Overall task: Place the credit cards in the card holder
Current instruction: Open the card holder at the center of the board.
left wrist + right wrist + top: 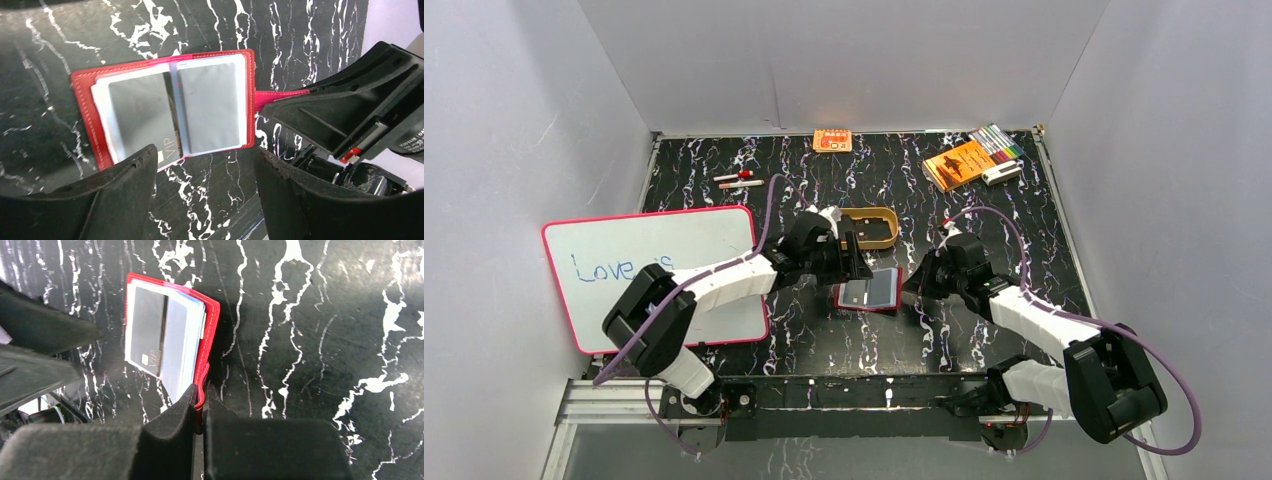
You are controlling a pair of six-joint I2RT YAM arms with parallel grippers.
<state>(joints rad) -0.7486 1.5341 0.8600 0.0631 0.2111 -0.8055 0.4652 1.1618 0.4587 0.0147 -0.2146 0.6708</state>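
The dark red leather-like folding card holder (869, 290) lies open at the middle of the black, white-veined marbled tabletop (824, 345). Its 2 clear pockets hold a dark "VIP" credit card (146, 327) and a pale blue-grey card (177, 347). The right gripper (200, 395) is clenched on the holder's red tab (280, 95). The left gripper (205, 170) hangs released over the far edge, grasping nothing. A tan oval tray (869, 228) sits just behind.
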